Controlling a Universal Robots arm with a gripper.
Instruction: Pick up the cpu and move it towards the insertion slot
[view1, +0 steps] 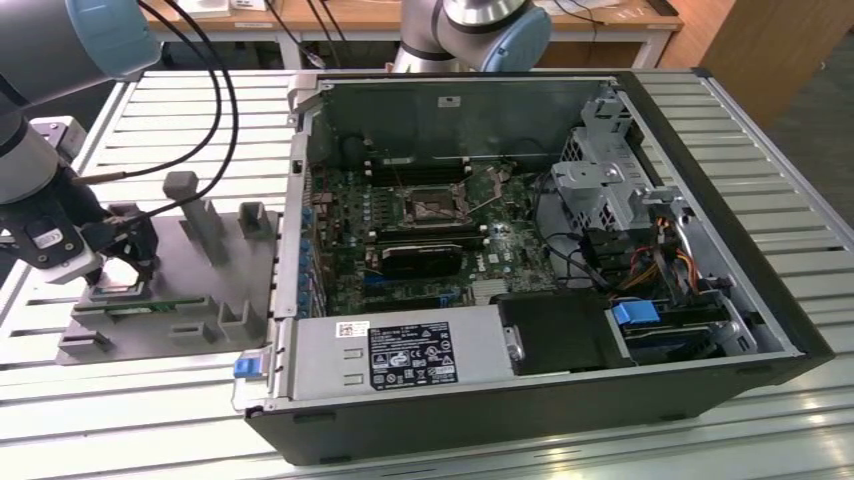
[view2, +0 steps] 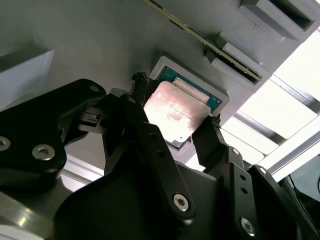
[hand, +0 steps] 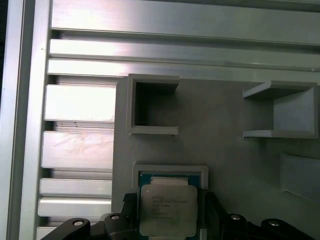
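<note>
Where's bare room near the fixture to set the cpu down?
Bare: slatted table at the exterior view's lower left, beside the grey fixture. Crowded: fixture posts, and the board around the insertion slot. Gripper is open around the cpu.

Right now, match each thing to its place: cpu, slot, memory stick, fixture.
Things:
1 cpu
2 slot
3 memory stick
4 fixture

Places:
A on the board inside the case
B on the slatted table, at the exterior view's left of the case
C between the fingers
D lying along the fixture

Pairs: 1-C, 2-A, 3-D, 4-B
</note>
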